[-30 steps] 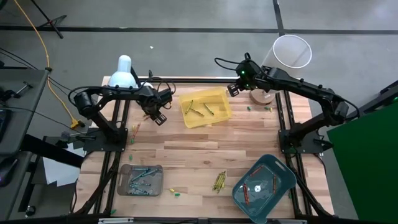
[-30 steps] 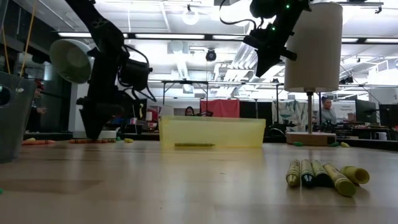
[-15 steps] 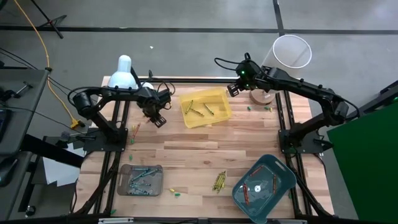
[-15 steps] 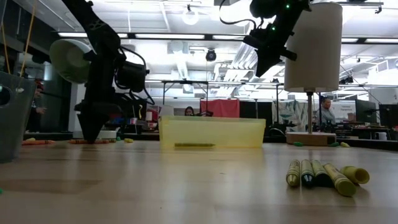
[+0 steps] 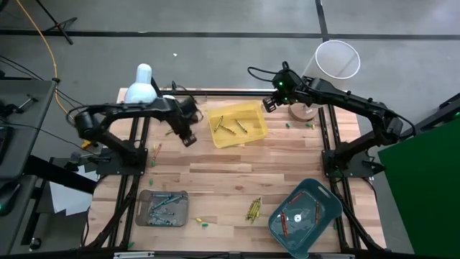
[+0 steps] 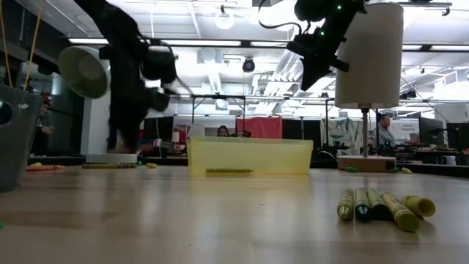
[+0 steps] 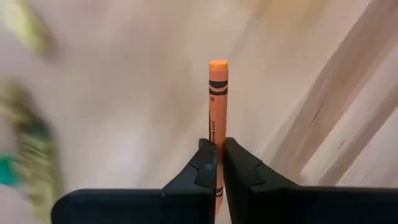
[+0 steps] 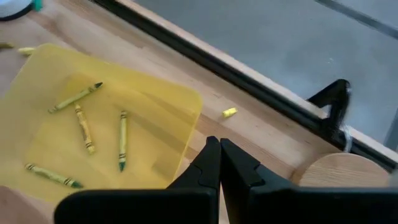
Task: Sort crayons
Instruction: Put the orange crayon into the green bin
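Left gripper (image 7: 216, 163): my jaws pinch an orange crayon (image 7: 217, 99) near its lower end, most of it jutting past the tips
Risk there: with so short a hold, it could pivot or slide out if I swing fast (judgement only)
Yellow tray (image 5: 253, 133): holds olive crayons (image 8: 122, 141), so dropping orange here would be a mis-sort
Right gripper (image 8: 219, 163): jaws pressed together on nothing, hovering by the yellow tray's far corner
Teal tray (image 5: 327, 216): well apart, so a long carry

No text, label, brand or number can be read anywhere.
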Available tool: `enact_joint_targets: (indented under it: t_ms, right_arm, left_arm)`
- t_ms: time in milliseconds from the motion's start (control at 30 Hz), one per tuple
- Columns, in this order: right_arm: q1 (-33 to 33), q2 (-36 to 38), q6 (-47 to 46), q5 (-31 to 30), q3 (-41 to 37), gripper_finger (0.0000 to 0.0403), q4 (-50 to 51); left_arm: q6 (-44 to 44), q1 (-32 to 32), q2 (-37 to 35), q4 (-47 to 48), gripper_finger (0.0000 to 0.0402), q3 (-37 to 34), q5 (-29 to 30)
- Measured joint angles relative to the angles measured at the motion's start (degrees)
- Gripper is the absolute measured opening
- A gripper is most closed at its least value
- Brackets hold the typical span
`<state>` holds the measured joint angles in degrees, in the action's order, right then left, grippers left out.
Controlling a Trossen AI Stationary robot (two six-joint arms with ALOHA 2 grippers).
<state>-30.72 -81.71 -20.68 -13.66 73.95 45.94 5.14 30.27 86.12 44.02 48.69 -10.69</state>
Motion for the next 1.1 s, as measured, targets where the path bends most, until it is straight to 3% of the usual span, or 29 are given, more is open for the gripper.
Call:
enact_joint_targets:
  t_ms: [200,333,500,800,967,1100]
  right_arm:
    - [0.0,0.0,5.7,9.3,0.0,0.0000,-2.4]
    - [0.0,0.0,9.7,20.4,0.0,0.0000,-9.6]
    - [0.1,0.0,10.5,32.0,0.0,0.0000,-24.5]
    - [2.2,-0.7,0.2,35.6,0.0,0.0015,-49.0]
    - [4.6,-3.2,-3.7,37.1,0.0,0.0078,-55.0]
    - [6.2,-4.6,-1.6,37.0,0.0,0.0133,-55.0]
  left_arm:
    - [-0.9,0.7,-12.8,-14.1,0.0001,1.0,-8.7]
    - [0.5,0.9,-19.0,-30.1,0.0001,0.7,-8.7]
    - [3.5,1.3,-20.0,-48.6,0.0000,0.7,-8.3]
    - [13.0,0.4,-12.1,-68.7,0.0000,0.7,-11.6]
    - [17.0,0.0,-8.2,-77.9,0.0000,0.7,-14.2]
    - [17.7,0.0,-7.8,-78.5,0.0000,0.7,-14.7]
